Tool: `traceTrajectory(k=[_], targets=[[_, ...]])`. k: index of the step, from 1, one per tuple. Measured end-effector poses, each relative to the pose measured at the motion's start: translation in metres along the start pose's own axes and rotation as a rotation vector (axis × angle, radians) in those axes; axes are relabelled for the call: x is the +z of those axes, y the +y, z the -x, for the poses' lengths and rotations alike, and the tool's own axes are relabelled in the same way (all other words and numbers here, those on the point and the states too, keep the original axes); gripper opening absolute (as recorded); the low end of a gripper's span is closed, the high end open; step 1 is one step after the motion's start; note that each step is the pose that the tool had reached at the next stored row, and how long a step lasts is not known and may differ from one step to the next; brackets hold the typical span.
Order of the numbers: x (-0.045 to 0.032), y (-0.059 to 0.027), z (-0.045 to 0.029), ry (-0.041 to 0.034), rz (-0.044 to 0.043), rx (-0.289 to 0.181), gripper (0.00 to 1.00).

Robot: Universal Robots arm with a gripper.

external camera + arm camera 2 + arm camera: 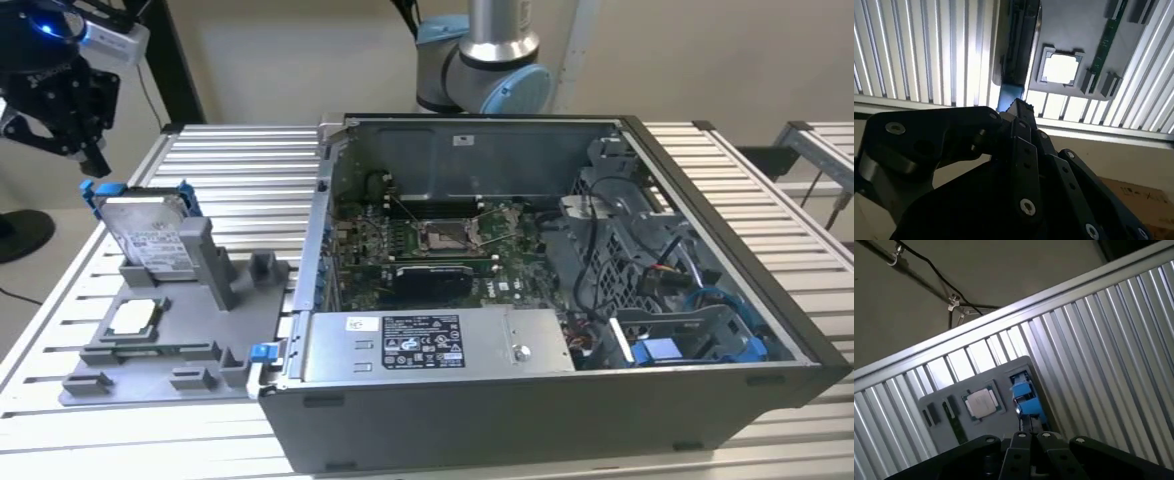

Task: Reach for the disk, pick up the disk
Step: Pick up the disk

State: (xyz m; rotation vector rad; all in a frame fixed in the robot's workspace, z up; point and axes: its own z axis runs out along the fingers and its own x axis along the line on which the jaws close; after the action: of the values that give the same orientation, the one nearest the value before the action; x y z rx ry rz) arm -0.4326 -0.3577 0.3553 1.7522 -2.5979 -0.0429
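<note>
The disk (144, 236) stands upright in a slot of a grey holder (200, 330) at the exterior view's left: silver metal, a white label, a blue bracket around it. My black gripper (94, 163) hangs just above the disk's upper far corner, apart from it. The fingers meet at their tips with nothing between them. In the second wrist view the gripper (1019, 104) points at the disk's dark edge (1018, 45) and its blue end. In the first wrist view the gripper (1030, 431) sits close over the disk's blue bracket (1026, 396).
A small square silver chip (134, 318) and a green memory stick (1106, 40) lie on the grey holder. An open computer case (561, 400) stands on the slatted metal table (240, 160), with a silver power box (427, 345) inside.
</note>
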Motion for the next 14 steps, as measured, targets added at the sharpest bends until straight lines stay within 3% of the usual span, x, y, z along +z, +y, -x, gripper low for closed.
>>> traceTrajectory(k=[14], targets=[[-0.0001,0.0,0.0,0.0056,0.002,-0.202,0.0]])
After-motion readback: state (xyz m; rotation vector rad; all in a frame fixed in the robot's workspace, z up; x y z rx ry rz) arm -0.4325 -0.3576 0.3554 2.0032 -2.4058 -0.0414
